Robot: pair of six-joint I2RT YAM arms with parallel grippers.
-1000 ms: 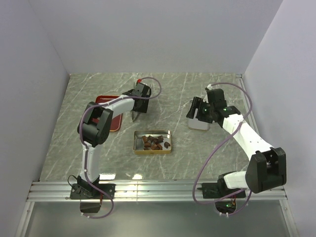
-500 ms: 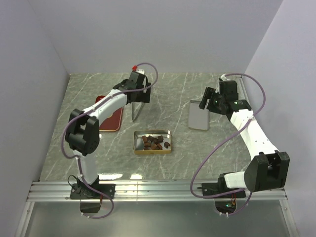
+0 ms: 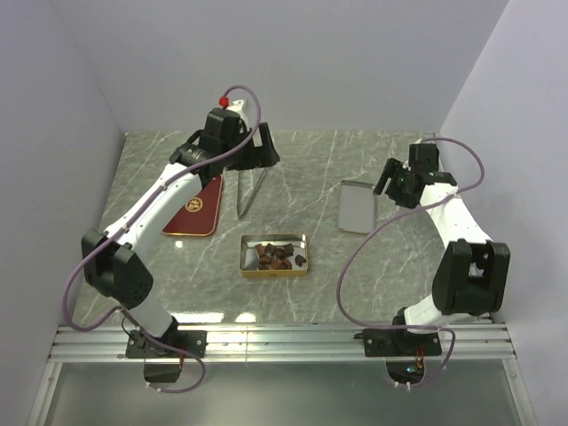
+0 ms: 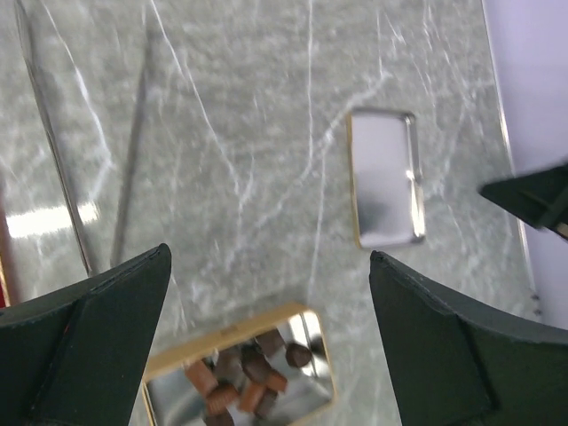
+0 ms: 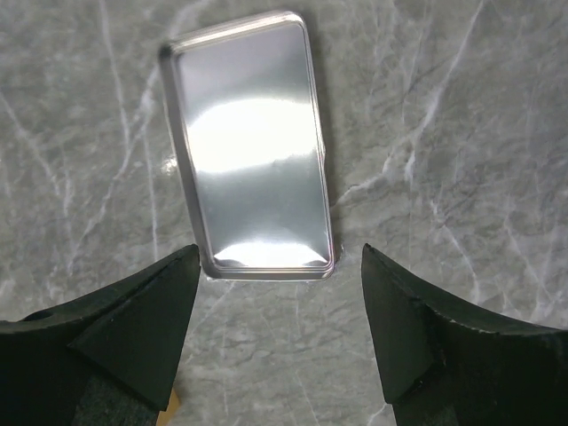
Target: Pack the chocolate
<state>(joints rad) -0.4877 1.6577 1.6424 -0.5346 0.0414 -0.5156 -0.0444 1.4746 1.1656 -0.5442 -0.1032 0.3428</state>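
Right now your left gripper [image 3: 256, 147] hangs over the far side of the marble table [image 3: 311, 169]. Its jaws are spread wide with nothing between them, and its wrist camera looks down on the open gold tin of chocolate between the two black fingers. Your right gripper [image 5: 280, 253] is likewise wide apart and empty. It is poised above the silver tin [image 5: 248, 151], whose near short end shows between the fingertips.

The chocolate [image 3: 277, 256] sits in the open gold tin [image 3: 244, 259] near the middle of the table. It is a loose heap of dark brown lumps, some lying on others.

Take that gold tin as the centre of the dial in the overhead view:
- **2 o'clock:** the silver tin lies well apart, flat, with its shiny face up.
- **10 o'clock:** a red lid [image 3: 193, 206] with a gold emblem lies flat, and your left arm crosses above its edge.
- **11 o'clock:** metal tongs [image 3: 250, 191] lie between the red lid and the silver tin, just beside the lid, their two arms spreading toward 12 o'clock.
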